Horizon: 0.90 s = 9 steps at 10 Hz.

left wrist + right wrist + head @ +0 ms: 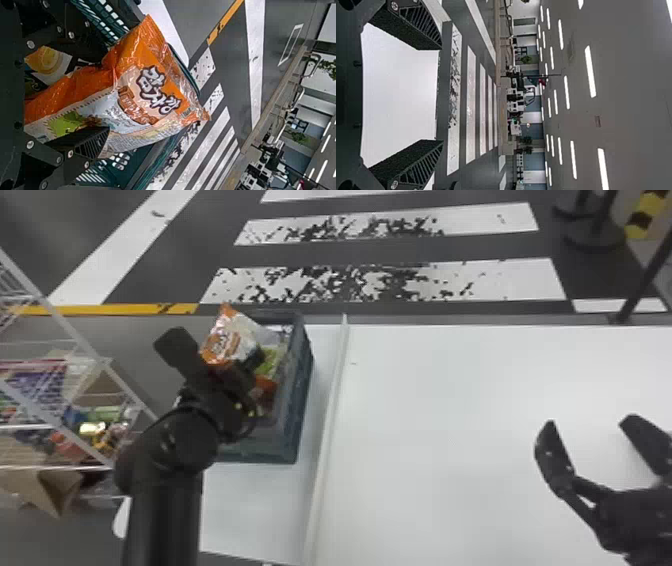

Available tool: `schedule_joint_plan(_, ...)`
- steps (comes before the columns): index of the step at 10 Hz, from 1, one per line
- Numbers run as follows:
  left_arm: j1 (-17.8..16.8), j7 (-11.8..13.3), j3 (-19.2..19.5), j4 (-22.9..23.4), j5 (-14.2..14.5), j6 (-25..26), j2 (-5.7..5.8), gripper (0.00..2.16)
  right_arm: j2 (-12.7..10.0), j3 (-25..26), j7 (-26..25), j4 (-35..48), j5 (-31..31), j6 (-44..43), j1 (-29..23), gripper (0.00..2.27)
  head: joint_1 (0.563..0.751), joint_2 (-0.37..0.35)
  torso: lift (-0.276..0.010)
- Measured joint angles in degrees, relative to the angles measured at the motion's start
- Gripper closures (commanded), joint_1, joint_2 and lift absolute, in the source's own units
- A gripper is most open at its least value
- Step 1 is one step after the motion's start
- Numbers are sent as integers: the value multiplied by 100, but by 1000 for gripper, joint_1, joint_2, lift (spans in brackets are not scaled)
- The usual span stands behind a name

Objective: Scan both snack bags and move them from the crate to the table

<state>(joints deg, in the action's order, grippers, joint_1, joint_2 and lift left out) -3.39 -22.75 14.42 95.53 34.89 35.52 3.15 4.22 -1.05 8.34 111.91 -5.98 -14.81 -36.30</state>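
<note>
Over the left part of the crate (pixel 304 385), my left gripper (pixel 216 355) is shut on an orange and white snack bag (pixel 232 337), whose top stands above the crate's rim. In the left wrist view that snack bag (pixel 150 95) fills the space between the fingers of my left gripper (pixel 107 89), creased near one of them. Inside the crate is the held bag's lower end, green and orange, partly hidden by the arm. My right gripper (pixel 587 422) is parked open over the white table (pixel 440 410); its fingers stand wide apart in the right wrist view, with nothing between them (pixel 441 95).
A raised white strip (pixel 331 410) runs along the table just right of the crate. On the left stands a white wire rack (pixel 102 362) holding colourful packages. Beyond the table's far edge are a striped floor and dark post bases (pixel 595 237).
</note>
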Motion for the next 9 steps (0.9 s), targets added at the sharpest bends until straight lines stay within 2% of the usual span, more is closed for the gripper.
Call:
schedule_joint_plan(1,-7,21,4,17,-20,139,1,1882,0,0,1,-2,0,2,4,87,695,187,-88)
schedule_joint_plan(3,179,135,-8,279,-147,271,-4,1882,0,0,1,-22,0,16,22,87,695,184,-88)
schedule_joint_plan(4,354,160,14,568,-189,335,-8,1882,1,0,1,-35,0,18,31,87,695,186,-88)
schedule_joint_plan(6,733,144,148,1317,-142,597,-24,1882,4,-3,-1,-57,0,18,44,87,695,195,-88)
schedule_joint_plan(9,1257,126,361,2632,101,877,-62,1882,1,-41,1,-78,0,11,55,87,695,206,-88)
